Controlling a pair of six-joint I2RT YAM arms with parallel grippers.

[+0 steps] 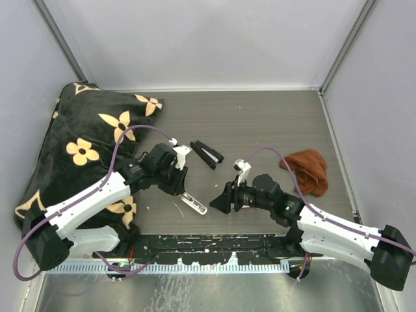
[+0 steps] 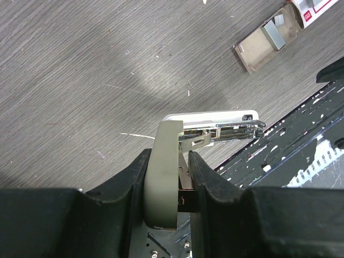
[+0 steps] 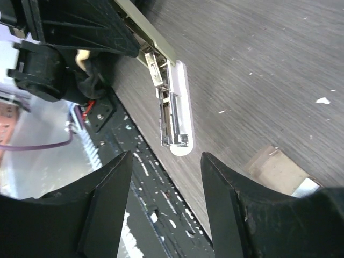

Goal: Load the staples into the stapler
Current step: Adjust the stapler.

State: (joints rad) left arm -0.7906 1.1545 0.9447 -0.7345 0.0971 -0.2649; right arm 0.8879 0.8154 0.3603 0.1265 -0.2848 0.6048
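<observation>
One tool point(image 2: 169, 164) tight on stapler point(image 2: 214, 117)

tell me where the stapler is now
Top view: the stapler is near the front middle of the table, held in the left gripper, with the open right gripper just right of it.

Both arms reach inward, low over the tabletop's point(image 1: 260, 123) near edge, wrists bent toward each other. The left end effector point(image 2: 171, 158) is clamped on the stapler point(image 2: 215, 119). The right end effector point(image 3: 164, 161) has its jaws apart, holding nothing.
</observation>
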